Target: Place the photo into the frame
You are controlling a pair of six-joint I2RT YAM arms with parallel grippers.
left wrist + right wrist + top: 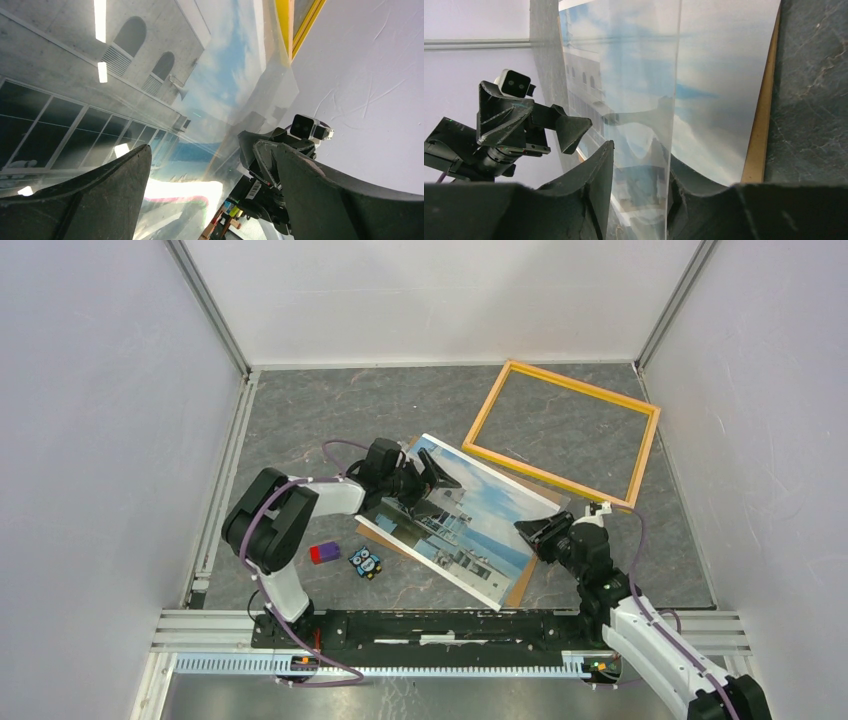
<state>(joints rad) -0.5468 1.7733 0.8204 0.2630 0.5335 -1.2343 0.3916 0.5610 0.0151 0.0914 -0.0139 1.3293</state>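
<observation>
the photo (470,520) is lying flat at mid-desk, and the frame (585,387) lies flat at 1 o'clock

my right claw (530,532) is closing on a clear sheet over the photo's 4 o'clock edge, the sheet running down between the pads. my left claw (432,483) is spread, straddling the 10 o'clock edge without gripping. the print looks thin, light and glossy, so i judge it floppy, slippery and easy to crease. i'd hold it at opposite margins, lightly, just taut enough to stay flat. the brown backing panel (521,588) lies beneath it on the desk (330,410).
</observation>
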